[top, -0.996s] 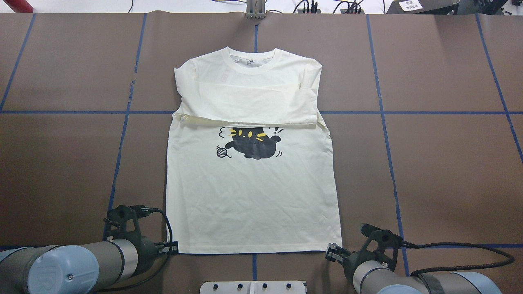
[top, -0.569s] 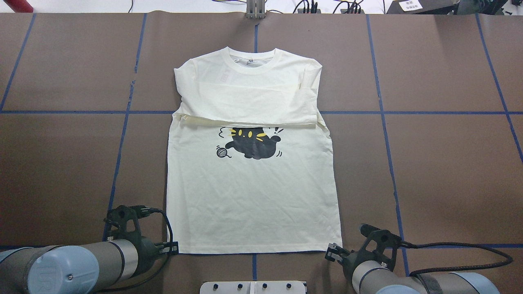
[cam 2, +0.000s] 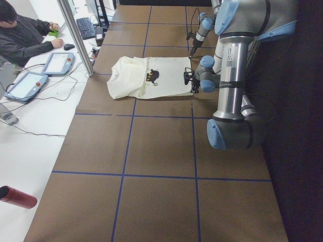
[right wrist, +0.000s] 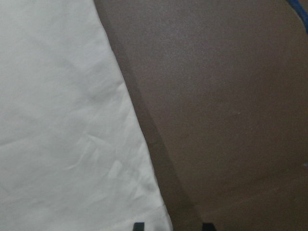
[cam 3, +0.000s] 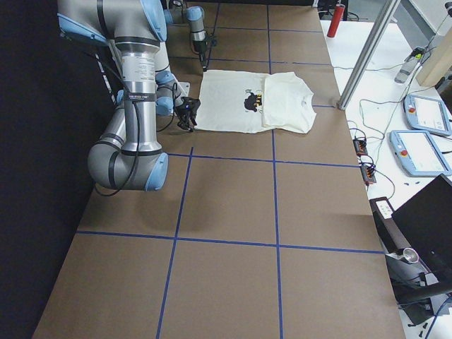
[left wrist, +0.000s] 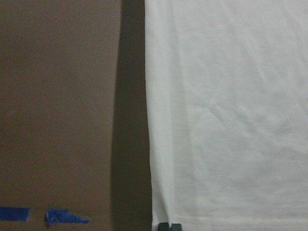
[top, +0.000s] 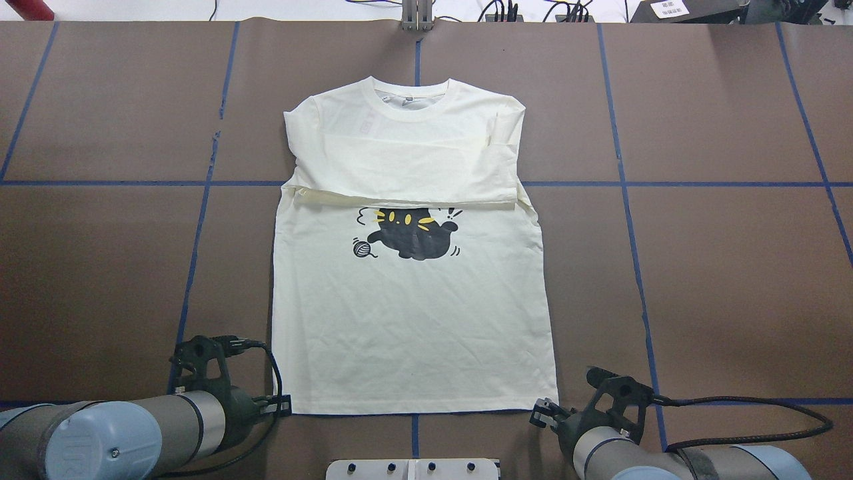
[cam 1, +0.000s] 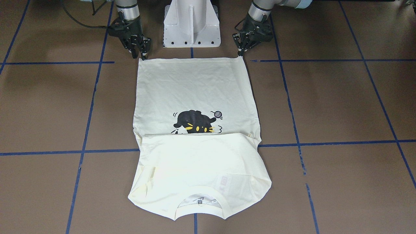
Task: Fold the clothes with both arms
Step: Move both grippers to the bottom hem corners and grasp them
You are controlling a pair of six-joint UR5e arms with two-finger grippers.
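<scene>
The cream T-shirt [top: 413, 320] lies flat on the brown table, cat print [top: 410, 235] up, its sleeves folded across the chest. It also shows in the front view [cam 1: 195, 87]. My left gripper [top: 285, 403] is low at the near left hem corner. In the left wrist view [left wrist: 170, 226] its tips are together at the shirt's edge [left wrist: 231, 120]. My right gripper [top: 541, 410] is at the near right hem corner. In the right wrist view [right wrist: 173, 226] its tips stand apart on either side of that corner [right wrist: 62, 120]. The TWINKLE lettering is hidden.
The white pedestal base [cam 1: 191, 26] stands between the arms at the table's near edge. Blue tape lines [top: 626, 183] cross the table. An operator [cam 2: 20, 35] sits beside tablets [cam 2: 58, 63] past the far edge. A red bottle [cam 2: 17, 196] lies past the table's far edge, toward the left.
My right arm has shifted very slightly at the hem corner. The shirt and my left arm have not moved.
</scene>
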